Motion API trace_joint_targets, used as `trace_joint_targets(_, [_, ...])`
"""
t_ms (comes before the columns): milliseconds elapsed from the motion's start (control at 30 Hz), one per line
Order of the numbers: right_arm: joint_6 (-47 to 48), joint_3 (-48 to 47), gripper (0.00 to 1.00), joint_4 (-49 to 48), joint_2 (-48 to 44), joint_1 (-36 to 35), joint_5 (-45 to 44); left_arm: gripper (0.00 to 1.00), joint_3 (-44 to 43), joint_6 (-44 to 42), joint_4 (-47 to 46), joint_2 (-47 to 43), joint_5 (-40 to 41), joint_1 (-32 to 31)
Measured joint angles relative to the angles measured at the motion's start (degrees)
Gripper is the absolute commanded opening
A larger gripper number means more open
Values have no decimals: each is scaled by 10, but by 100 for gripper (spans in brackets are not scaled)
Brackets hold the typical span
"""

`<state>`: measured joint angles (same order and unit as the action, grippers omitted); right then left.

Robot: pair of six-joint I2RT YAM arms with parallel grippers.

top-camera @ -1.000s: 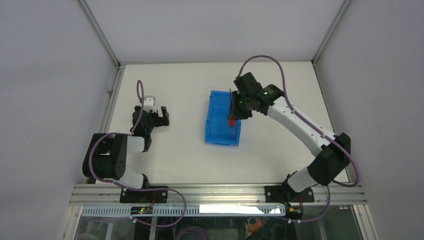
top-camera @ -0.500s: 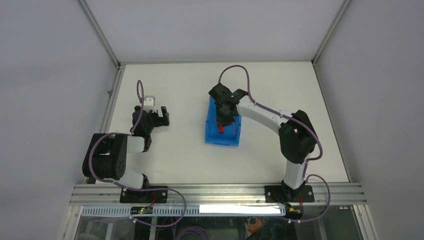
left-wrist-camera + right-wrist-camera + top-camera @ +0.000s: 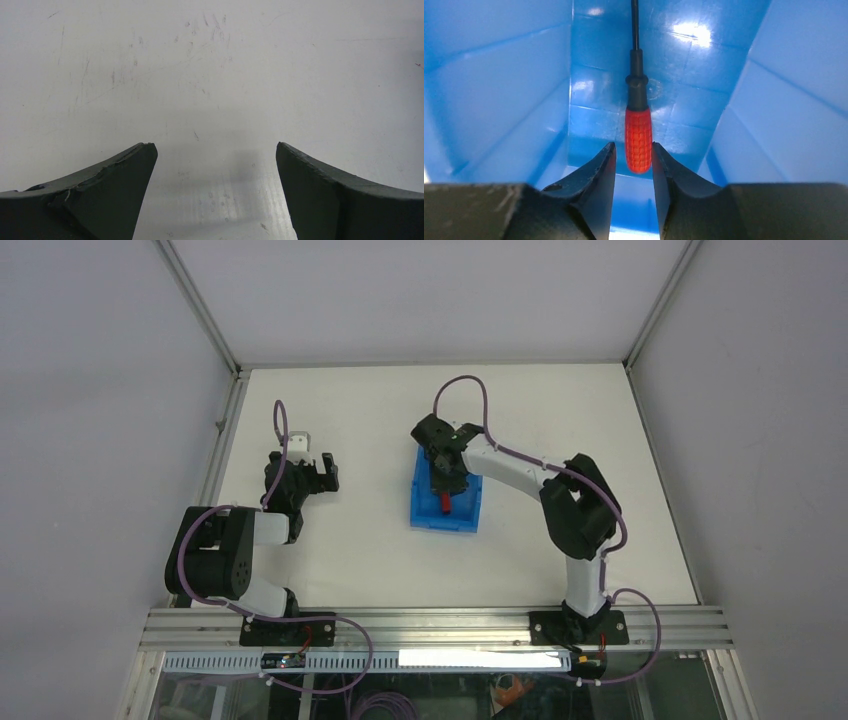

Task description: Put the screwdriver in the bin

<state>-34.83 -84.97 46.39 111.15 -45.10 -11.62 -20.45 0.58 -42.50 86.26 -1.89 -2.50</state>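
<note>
The blue bin [image 3: 424,516] stands at the table's middle. My right gripper [image 3: 443,483] is down inside it. In the right wrist view the bin's walls [image 3: 499,90] fill the frame. The screwdriver [image 3: 638,140] has its red handle between my right gripper's [image 3: 633,144] fingertips and its black shaft points away along the bin floor. The right finger touches the handle, and a narrow gap shows at the left finger, so the jaws stand slightly open. The red handle [image 3: 445,504] also shows in the top view. My left gripper [image 3: 326,472] is open and empty over bare table [image 3: 215,145].
The white table [image 3: 350,560] is fenced by aluminium frame rails at the left [image 3: 222,430] and the front [image 3: 430,625]. The right arm's purple cable [image 3: 462,380] arcs above the bin's far end.
My right gripper has swung left from the bin's right side and sunk into the bin with the screwdriver. The left arm has not moved.
</note>
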Motion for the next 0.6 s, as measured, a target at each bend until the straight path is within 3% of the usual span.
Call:
trace_joint_targets(133, [4, -4, 36, 10, -30, -2, -15, 99, 0, 0, 0, 0, 0, 0])
trace_joint_targets(233, [15, -12, 44, 13, -73, -3, -24, 99, 0, 0, 0, 0, 0, 0])
trace_joint_targets(333, [42, -10, 96, 7, -142, -3, -30, 99, 0, 0, 0, 0, 0, 0])
trace_joint_targets(600, [128, 133, 99, -77, -410, 16, -102, 99, 0, 0, 0, 0, 0, 0])
